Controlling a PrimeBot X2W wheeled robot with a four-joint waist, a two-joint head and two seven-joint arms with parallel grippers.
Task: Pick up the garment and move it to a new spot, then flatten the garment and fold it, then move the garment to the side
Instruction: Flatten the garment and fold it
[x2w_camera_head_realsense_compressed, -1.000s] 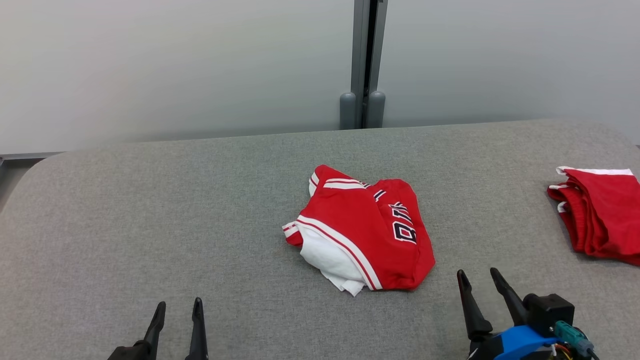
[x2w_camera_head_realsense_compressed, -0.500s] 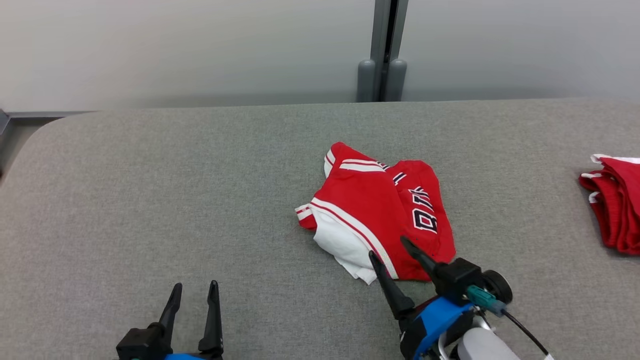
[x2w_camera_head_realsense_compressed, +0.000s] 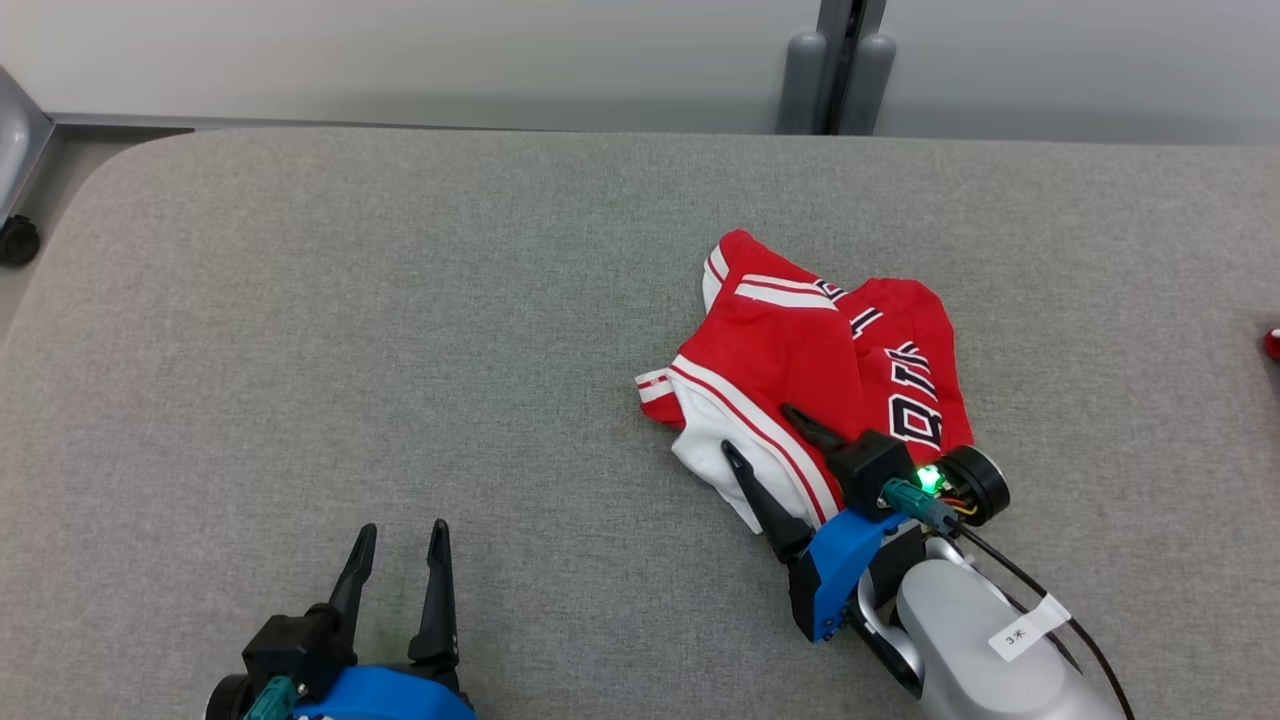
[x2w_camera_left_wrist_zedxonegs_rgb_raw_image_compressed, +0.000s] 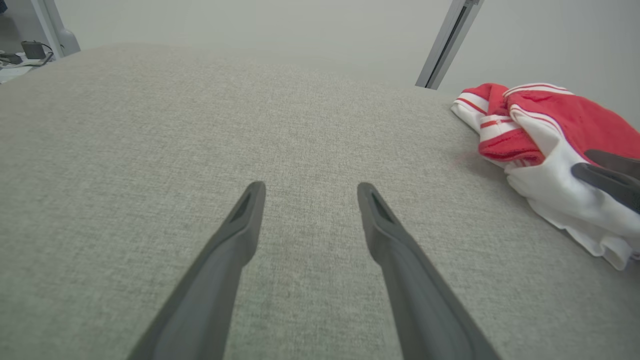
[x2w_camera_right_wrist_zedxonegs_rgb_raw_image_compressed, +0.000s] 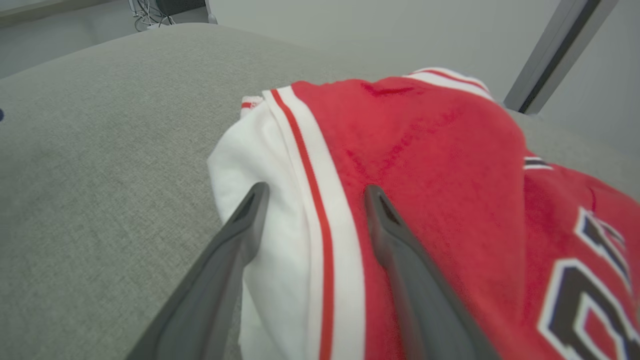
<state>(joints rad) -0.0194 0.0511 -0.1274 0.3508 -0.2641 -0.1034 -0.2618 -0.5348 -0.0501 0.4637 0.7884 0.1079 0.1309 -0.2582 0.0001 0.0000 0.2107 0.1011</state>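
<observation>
Grey woven counter (x2w_camera_head_realsense_compressed: 300, 350) with a rounded far-left corner, backed by a pale plain wall (x2w_camera_head_realsense_compressed: 400, 50) split by a grey upright post (x2w_camera_head_realsense_compressed: 840, 60). Beyond that corner, low on the floor, a dark caster wheel (x2w_camera_head_realsense_compressed: 18, 240). Crumpled right of the counter's middle, the garment (x2w_camera_head_realsense_compressed: 790, 350): red with white-and-red striped trim, a white layer at its near-left edge, black-and-white lettering on its right side. Over that near-left edge, the right claw (x2w_camera_head_realsense_compressed: 757, 427), fingers apart, one above the white layer and the other above the red; contact with the cloth not clear. Well left of the garment, over bare counter, the left claw (x2w_camera_head_realsense_compressed: 403, 526), likewise spread and gripping nothing. At the far right of the head view, a sliver of a red object (x2w_camera_head_realsense_compressed: 1272, 343). Added by the left wrist view: a small dark box (x2w_camera_left_wrist_zedxonegs_rgb_raw_image_compressed: 32, 49) with a lead past the counter's far-left end, and a side look at the right claw's dark fingers against the white layer. Added by the right wrist view: the striped band running straight up between the two fingers, and cables (x2w_camera_right_wrist_zedxonegs_rgb_raw_image_compressed: 145, 12) on the floor past the counter's far edge.
</observation>
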